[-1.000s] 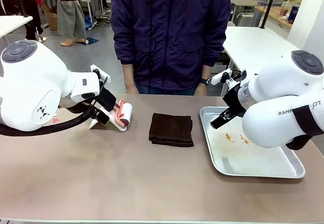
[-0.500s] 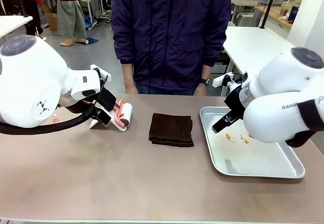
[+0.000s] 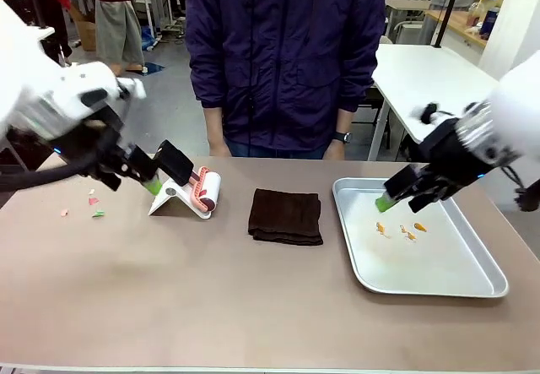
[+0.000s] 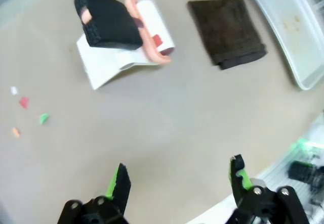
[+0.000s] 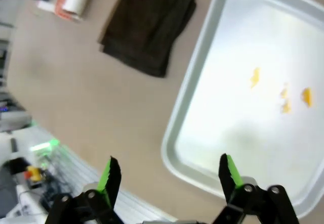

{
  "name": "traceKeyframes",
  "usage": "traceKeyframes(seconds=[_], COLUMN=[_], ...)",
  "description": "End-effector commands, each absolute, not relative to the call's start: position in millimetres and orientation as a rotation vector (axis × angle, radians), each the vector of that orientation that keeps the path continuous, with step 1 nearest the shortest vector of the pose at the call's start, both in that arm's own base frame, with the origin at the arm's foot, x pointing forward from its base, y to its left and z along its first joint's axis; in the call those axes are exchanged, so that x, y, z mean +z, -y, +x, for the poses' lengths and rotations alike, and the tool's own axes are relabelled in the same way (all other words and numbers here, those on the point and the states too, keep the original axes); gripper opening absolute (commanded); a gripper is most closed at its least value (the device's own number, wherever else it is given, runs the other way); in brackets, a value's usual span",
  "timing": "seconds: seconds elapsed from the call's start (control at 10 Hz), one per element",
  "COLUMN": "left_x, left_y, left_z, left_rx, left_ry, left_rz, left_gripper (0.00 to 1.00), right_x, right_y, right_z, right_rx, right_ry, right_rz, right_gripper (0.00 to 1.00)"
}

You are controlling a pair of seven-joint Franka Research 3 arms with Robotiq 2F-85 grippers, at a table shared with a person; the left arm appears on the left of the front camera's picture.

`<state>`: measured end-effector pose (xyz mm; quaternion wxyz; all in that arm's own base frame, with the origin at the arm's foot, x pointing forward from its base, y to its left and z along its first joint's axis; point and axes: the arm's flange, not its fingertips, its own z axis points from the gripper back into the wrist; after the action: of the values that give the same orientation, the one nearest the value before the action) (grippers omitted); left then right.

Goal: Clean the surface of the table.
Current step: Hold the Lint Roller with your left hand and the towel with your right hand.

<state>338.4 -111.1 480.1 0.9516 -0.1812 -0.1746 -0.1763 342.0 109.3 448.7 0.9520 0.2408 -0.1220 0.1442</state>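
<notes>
Both claws stand wide and hold nothing. The left claw (image 4: 177, 172) hangs above the brown surface (image 3: 253, 306), which spreads below and ahead of both claws. Ahead of this claw and off to one side lie a few small coloured scraps (image 4: 25, 114), loose on the surface. Farther ahead sits the lint roller (image 4: 152, 37) on its white stand, with the folded dark cloth (image 4: 226, 29) beside it.

The right claw (image 5: 169, 166) hovers over the near rim of the metal tray (image 5: 174, 133). A few orange bits (image 5: 283, 95) lie in the tray ahead of it (where they came from I cannot tell).

By my reading the cleaning has barely begun. Neither roller nor cloth is in a claw, and the scraps are yet to be picked up or wiped away.
</notes>
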Motion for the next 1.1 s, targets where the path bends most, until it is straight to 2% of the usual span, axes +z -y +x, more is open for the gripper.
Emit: traceKeyframes(seconds=[0.0,0.3,0.5,0.9,1.0], left_x=[498,497,480,417,401], left_y=[61,-28,-96,-175,-183], left_z=[330,319,305,262,259], left_rx=[-0.311,-0.187,0.053,0.310,0.386], left_ry=[0.407,0.459,0.521,0.675,0.662], left_rz=[-0.590,-0.763,-0.818,-0.940,-0.958], left_gripper=[1.00,1.00,1.00,1.00,1.00], right_x=[456,458,452,405,394], right_y=[-67,9,55,138,153], right_z=[315,291,288,286,282], right_rx=[0.201,0.064,0.003,-0.207,-0.267], right_ry=[0.295,0.376,0.424,0.464,0.477], right_rz=[0.701,0.865,0.959,1.126,1.155], right_gripper=[1.00,1.00,1.00,1.00,1.00])
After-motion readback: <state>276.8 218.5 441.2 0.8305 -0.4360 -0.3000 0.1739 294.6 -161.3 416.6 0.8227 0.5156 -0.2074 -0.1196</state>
